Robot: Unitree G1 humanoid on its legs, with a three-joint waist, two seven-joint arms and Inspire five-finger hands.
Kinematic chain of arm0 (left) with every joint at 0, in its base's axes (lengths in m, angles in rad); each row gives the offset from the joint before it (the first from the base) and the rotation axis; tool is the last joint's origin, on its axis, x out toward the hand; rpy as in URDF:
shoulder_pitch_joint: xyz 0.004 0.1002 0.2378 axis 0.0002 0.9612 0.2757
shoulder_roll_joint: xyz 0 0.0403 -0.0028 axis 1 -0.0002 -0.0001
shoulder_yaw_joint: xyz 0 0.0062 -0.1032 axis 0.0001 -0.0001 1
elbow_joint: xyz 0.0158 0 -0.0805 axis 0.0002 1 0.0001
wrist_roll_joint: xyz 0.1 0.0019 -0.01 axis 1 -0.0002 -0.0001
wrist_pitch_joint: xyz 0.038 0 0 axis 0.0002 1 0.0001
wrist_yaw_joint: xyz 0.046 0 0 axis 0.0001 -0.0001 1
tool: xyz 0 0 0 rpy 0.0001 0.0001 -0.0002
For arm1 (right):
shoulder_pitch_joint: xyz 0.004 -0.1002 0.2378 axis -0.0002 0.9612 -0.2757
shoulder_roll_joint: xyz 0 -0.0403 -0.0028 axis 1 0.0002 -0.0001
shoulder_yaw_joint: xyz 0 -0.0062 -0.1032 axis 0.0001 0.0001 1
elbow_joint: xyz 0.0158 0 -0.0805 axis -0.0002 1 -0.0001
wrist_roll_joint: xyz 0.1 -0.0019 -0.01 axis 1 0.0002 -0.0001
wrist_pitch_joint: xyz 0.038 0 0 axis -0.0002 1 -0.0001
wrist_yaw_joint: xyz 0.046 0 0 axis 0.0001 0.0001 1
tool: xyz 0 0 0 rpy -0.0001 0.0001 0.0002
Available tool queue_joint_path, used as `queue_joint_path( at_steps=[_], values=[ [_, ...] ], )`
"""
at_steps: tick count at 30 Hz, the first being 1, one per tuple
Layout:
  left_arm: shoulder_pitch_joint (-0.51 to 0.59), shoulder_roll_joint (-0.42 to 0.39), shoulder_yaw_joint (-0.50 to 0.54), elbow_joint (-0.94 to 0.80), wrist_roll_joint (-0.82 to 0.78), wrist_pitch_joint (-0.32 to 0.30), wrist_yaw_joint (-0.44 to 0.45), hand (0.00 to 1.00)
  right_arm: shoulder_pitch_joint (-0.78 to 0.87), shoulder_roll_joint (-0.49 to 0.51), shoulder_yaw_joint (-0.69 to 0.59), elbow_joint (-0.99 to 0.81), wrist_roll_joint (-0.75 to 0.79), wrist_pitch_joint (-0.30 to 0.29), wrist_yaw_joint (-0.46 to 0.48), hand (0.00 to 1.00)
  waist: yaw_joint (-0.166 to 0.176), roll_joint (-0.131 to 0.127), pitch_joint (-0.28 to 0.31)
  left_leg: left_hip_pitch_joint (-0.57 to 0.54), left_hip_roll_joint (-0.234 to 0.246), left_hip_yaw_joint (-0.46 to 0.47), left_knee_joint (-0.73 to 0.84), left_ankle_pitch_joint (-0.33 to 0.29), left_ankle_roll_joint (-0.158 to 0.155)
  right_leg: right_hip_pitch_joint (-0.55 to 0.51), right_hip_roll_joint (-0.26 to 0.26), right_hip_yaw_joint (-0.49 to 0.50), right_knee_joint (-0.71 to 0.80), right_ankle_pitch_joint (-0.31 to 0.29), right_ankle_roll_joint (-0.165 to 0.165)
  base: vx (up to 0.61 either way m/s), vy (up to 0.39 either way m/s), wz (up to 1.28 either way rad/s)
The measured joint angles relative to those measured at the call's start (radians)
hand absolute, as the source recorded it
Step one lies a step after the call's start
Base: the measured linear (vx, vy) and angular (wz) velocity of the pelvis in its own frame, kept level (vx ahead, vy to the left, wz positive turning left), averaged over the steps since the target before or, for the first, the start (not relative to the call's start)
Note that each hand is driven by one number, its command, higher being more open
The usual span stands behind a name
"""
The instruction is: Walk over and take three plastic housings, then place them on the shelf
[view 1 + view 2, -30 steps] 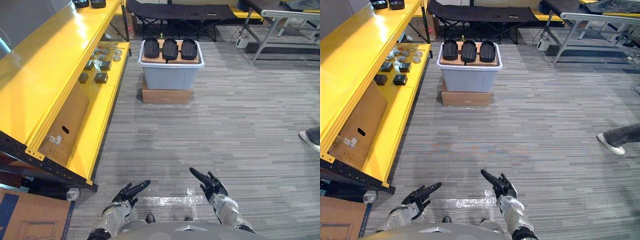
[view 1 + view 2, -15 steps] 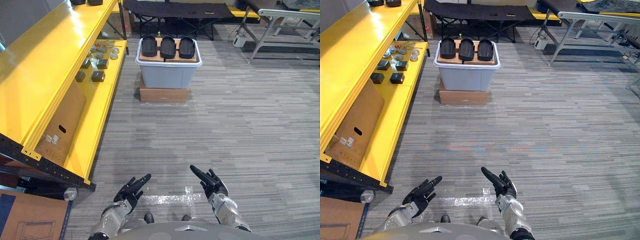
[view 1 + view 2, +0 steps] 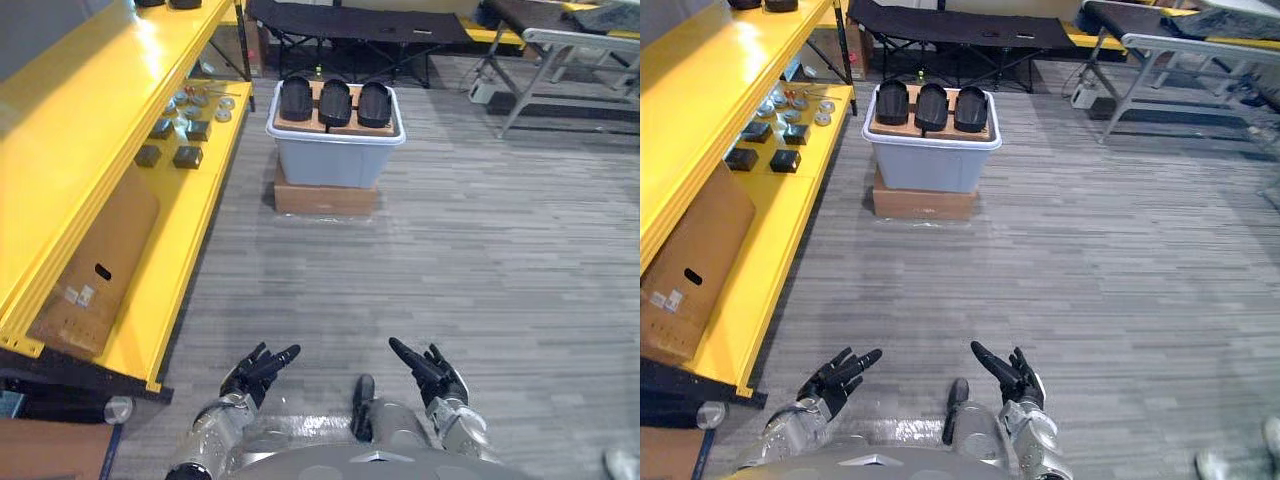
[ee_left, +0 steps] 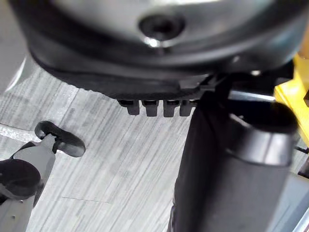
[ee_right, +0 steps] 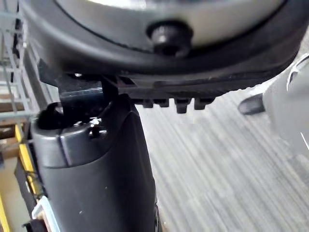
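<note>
Three black plastic housings [image 3: 334, 102] lie side by side on a board atop a grey tote [image 3: 334, 160], which stands on a cardboard box [image 3: 326, 200] far ahead on the floor. The yellow shelf [image 3: 95, 120] runs along the left. Low in the eye views my left hand [image 3: 256, 368] hangs open with straight fingers over the carpet. My right hand [image 3: 432, 370] is open the same way, a little to the right. Both hands are empty and far from the housings.
Small dark blocks [image 3: 186, 156] and round metal parts [image 3: 190, 100] sit on the shelf's lower level, with a cardboard sheet [image 3: 95, 265] leaning nearer me. A black folding cot [image 3: 355, 22] and a grey metal table frame [image 3: 580, 45] stand at the back. Grey carpet stretches between me and the tote.
The camera has advanced a little toward the tote and tilted down. Both hands stay open and low, at about the same spots in the views.
</note>
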Motion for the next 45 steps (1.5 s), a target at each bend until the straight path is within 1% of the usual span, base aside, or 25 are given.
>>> queue_joint_path(
  at_steps=[1, 3, 5, 9, 10, 13, 15, 16, 17, 18, 19, 20, 22, 25, 27, 29, 30, 32, 35, 37, 38, 39, 41, 43, 45],
  values=[
    [-0.003, -0.002, 0.003, 0.003, -0.013, -0.008, 0.004, 1.00, -0.006, -0.006, 0.001, -0.003, 0.000, -0.001, 0.002, 1.00, -0.004, 0.012, 0.002, -0.046, 0.023, -0.002, 0.109, 0.000, -0.002, 0.004, 0.011, -0.012, 0.017, 0.006, -0.014, 0.63, -0.261, 0.12],
    [-0.003, -0.033, 0.021, 0.004, -0.028, -0.025, 0.014, 1.00, -0.017, -0.030, 0.003, -0.013, -0.001, -0.002, 0.020, 1.00, 0.008, 0.042, 0.028, -0.240, 0.137, -0.008, 0.561, 0.186, 0.022, 0.091, 0.067, -0.015, -0.015, -0.043, -0.076, 0.59, -0.250, -0.04],
    [0.000, -0.041, 0.040, 0.002, -0.028, -0.028, 0.016, 1.00, -0.020, -0.027, 0.002, -0.022, -0.003, -0.004, 0.023, 1.00, 0.016, 0.031, 0.051, -0.313, 0.127, -0.041, 0.680, 0.166, 0.015, 0.188, 0.076, -0.013, -0.057, -0.055, -0.094, 0.56, -0.196, -0.13],
    [-0.002, -0.043, 0.059, -0.075, -0.029, -0.050, 0.014, 1.00, -0.028, -0.030, 0.021, -0.096, -0.004, -0.024, 0.028, 1.00, 0.050, -0.005, 0.075, -0.424, 0.014, 0.004, 0.316, 0.161, 0.018, 0.349, 0.071, 0.039, -0.206, -0.062, -0.103, 0.48, -0.098, -0.41],
    [-0.002, -0.046, 0.067, -0.096, -0.032, -0.051, 0.012, 1.00, -0.051, -0.028, 0.022, -0.125, -0.011, -0.024, 0.018, 1.00, 0.051, -0.009, 0.084, -0.434, -0.038, 0.001, -0.040, 0.273, 0.013, 0.387, 0.065, 0.047, -0.237, -0.081, -0.070, 0.53, 0.018, -0.46],
    [0.001, -0.063, 0.067, -0.092, -0.049, -0.051, 0.007, 1.00, -0.039, -0.038, 0.030, -0.130, -0.043, -0.025, 0.004, 1.00, 0.050, -0.001, 0.090, -0.435, -0.052, -0.024, -0.276, 0.398, -0.006, 0.472, 0.076, 0.063, -0.245, -0.150, -0.018, 0.40, 0.083, -0.19],
    [0.005, -0.058, 0.073, -0.075, -0.049, -0.049, -0.009, 1.00, -0.006, -0.037, 0.038, -0.123, -0.043, -0.020, -0.003, 1.00, 0.058, -0.013, 0.080, -0.444, -0.060, -0.009, -0.180, 0.471, 0.044, 0.527, 0.045, 0.067, -0.173, -0.274, 0.010, 0.60, 0.237, -0.08],
    [0.004, -0.051, 0.080, -0.076, -0.050, -0.049, -0.012, 1.00, -0.005, -0.033, 0.041, -0.118, -0.043, -0.018, -0.003, 1.00, 0.058, -0.039, 0.072, -0.456, -0.075, 0.008, -0.136, 0.481, 0.065, 0.518, 0.016, 0.068, -0.129, -0.317, 0.015, 0.42, 0.178, -0.07],
    [0.004, -0.029, 0.085, -0.074, -0.052, -0.048, -0.011, 1.00, -0.005, -0.024, 0.048, -0.103, -0.042, -0.018, -0.003, 1.00, 0.056, -0.102, 0.046, -0.458, -0.121, 0.038, -0.096, 0.477, 0.104, 0.507, -0.049, 0.069, -0.039, -0.380, 0.032, 0.69, 0.178, -0.04],
    [-0.008, -0.022, 0.089, -0.058, -0.051, -0.045, -0.010, 1.00, -0.022, -0.025, 0.052, -0.082, -0.041, -0.018, -0.001, 1.00, 0.054, -0.129, 0.040, -0.448, -0.156, 0.049, -0.076, 0.448, 0.155, 0.420, -0.112, 0.064, 0.173, -0.387, 0.054, 0.61, 0.126, 0.00],
    [-0.019, -0.024, 0.087, -0.058, -0.048, -0.046, -0.015, 1.00, -0.032, -0.025, 0.057, -0.069, -0.040, -0.018, -0.001, 1.00, 0.055, -0.130, 0.040, -0.432, -0.166, 0.052, -0.077, 0.425, 0.175, 0.328, -0.150, 0.065, 0.369, -0.317, 0.084, 0.60, 0.123, 0.06],
    [-0.027, -0.024, 0.085, -0.063, -0.048, -0.046, -0.018, 1.00, -0.042, -0.025, 0.063, -0.057, -0.040, -0.019, -0.001, 1.00, 0.054, -0.129, 0.041, -0.412, -0.172, 0.050, -0.084, 0.411, 0.184, 0.273, -0.173, 0.065, 0.482, -0.241, 0.076, 0.47, 0.154, 0.10],
    [-0.029, -0.035, 0.074, -0.070, -0.025, -0.046, -0.012, 1.00, -0.050, -0.014, 0.105, -0.035, -0.042, -0.018, -0.005, 1.00, 0.049, -0.111, 0.053, -0.286, -0.174, 0.034, -0.098, 0.359, 0.194, 0.175, -0.208, 0.047, 0.686, -0.271, 0.021, 0.63, 0.175, 0.15],
    [-0.036, -0.033, 0.058, -0.115, -0.027, -0.053, 0.001, 1.00, -0.060, 0.000, 0.166, -0.040, -0.041, -0.018, -0.006, 1.00, 0.048, -0.074, 0.057, -0.166, -0.147, -0.001, -0.173, 0.341, 0.183, 0.100, -0.177, -0.028, 0.494, -0.295, 0.018, 0.49, 0.066, 0.26],
    [-0.072, -0.031, 0.043, -0.116, -0.027, -0.066, 0.001, 1.00, -0.074, 0.010, 0.163, -0.041, -0.041, -0.019, -0.006, 1.00, 0.048, -0.051, 0.061, -0.151, -0.123, -0.045, -0.187, 0.331, 0.166, 0.057, -0.128, -0.026, 0.205, -0.262, 0.062, 0.31, -0.026, 0.55],
    [-0.093, -0.028, 0.035, -0.111, -0.028, -0.072, 0.000, 1.00, -0.068, 0.016, 0.153, -0.036, -0.042, -0.019, -0.006, 1.00, 0.043, -0.060, 0.062, -0.133, -0.126, -0.102, -0.175, 0.292, 0.135, 0.027, -0.108, 0.075, -0.011, -0.148, 0.103, 0.40, -0.161, 0.94],
    [-0.080, -0.019, 0.033, -0.108, -0.028, -0.072, 0.000, 1.00, -0.050, 0.023, 0.142, -0.034, -0.043, -0.019, -0.026, 1.00, 0.030, -0.081, 0.058, -0.119, -0.134, -0.154, -0.116, 0.233, 0.109, 0.031, -0.106, 0.159, -0.038, -0.021, 0.110, 0.40, -0.273, 1.00],
    [-0.053, 0.008, 0.035, -0.098, -0.032, -0.075, 0.001, 1.00, -0.020, 0.032, 0.128, -0.027, -0.040, -0.018, -0.038, 1.00, 0.027, -0.116, 0.047, -0.114, -0.152, -0.191, -0.066, 0.177, 0.083, 0.043, -0.117, 0.158, -0.010, 0.023, 0.080, 0.32, -0.353, 0.72],
    [-0.022, -0.029, 0.036, -0.057, -0.114, -0.069, 0.032, 1.00, -0.018, -0.007, 0.078, -0.013, -0.021, -0.006, -0.066, 1.00, 0.029, -0.024, 0.025, -0.162, -0.042, -0.206, 0.018, 0.101, 0.028, 0.048, -0.036, 0.092, -0.007, -0.033, 0.044, 0.24, -0.261, 0.19],
    [-0.028, -0.036, 0.034, -0.028, -0.144, -0.068, 0.035, 1.00, -0.016, -0.011, 0.061, -0.013, -0.021, -0.007, -0.074, 1.00, 0.015, -0.006, 0.032, -0.195, -0.011, -0.184, 0.086, 0.115, 0.001, 0.072, -0.015, 0.067, -0.042, -0.039, 0.033, 0.20, -0.161, 0.32],
    [-0.030, -0.045, 0.035, -0.015, -0.144, -0.067, 0.036, 1.00, 0.002, -0.013, 0.047, -0.011, -0.022, -0.005, -0.085, 1.00, 0.001, -0.011, 0.045, -0.246, 0.011, -0.147, 0.201, 0.154, -0.033, 0.126, -0.011, 0.050, -0.088, -0.035, 0.025, 0.23, -0.157, 0.56],
    [-0.022, -0.052, 0.036, -0.012, -0.143, -0.067, 0.035, 1.00, 0.030, -0.004, 0.040, -0.015, -0.022, -0.006, -0.094, 1.00, 0.003, -0.024, 0.053, -0.261, 0.030, -0.096, 0.237, 0.151, -0.026, 0.189, -0.016, 0.036, -0.137, -0.027, 0.019, 0.19, -0.114, 0.43],
    [-0.019, -0.061, 0.030, -0.012, -0.136, -0.068, 0.019, 1.00, 0.063, -0.003, 0.015, -0.043, -0.022, -0.007, -0.103, 1.00, 0.000, -0.024, 0.052, -0.263, 0.062, -0.049, 0.125, 0.154, -0.017, 0.218, -0.017, 0.021, -0.171, -0.018, 0.032, 0.13, -0.048, 0.07],
    [-0.028, -0.064, 0.012, -0.015, -0.122, -0.078, 0.007, 1.00, 0.084, -0.009, -0.003, -0.097, -0.026, -0.018, -0.111, 1.00, -0.011, 0.009, 0.045, -0.261, 0.071, -0.048, -0.066, 0.279, -0.017, 0.213, -0.016, 0.025, -0.184, -0.011, 0.045, 0.14, 0.070, -0.20],
    [-0.046, -0.050, 0.010, -0.033, -0.097, -0.094, 0.014, 1.00, 0.093, 0.004, -0.008, -0.152, -0.041, -0.022, -0.115, 1.00, -0.029, -0.003, 0.053, -0.225, 0.021, -0.008, -0.145, 0.309, -0.002, 0.213, -0.056, 0.056, -0.215, 0.009, 0.080, 0.21, 0.153, -0.30]
  ],
)
